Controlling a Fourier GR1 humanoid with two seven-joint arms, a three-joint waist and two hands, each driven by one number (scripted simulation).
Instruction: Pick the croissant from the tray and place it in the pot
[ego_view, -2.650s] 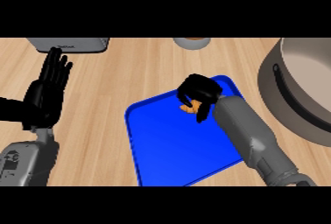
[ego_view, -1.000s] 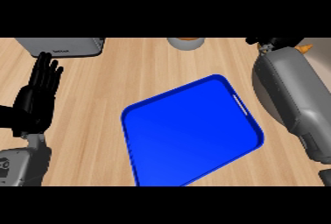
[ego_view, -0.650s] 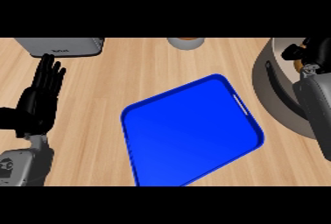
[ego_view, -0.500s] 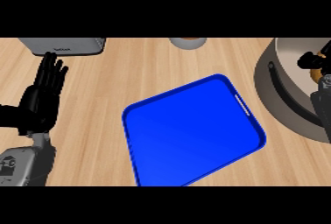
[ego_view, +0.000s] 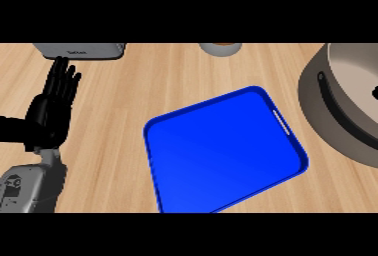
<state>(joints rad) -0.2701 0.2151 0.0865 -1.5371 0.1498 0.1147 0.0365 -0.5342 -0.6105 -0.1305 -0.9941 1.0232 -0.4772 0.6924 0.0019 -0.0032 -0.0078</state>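
While tray (ego_view: 221, 150) lies bare, pot (ego_view: 325, 107) interior mostly cropped

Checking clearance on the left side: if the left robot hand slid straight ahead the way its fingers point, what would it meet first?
Probably the grey appliance at the counter's far edge: the left robot hand rests open, fingers aimed just left of its middle. Height is unclear, so it might pass over.

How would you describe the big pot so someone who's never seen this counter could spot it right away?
Start at the blue tray in the middle of the wooden counter and look right, past its white handle. The pot fills the right edge, partly cut off. It is the only large, round, grey, deep-walled vessel here.
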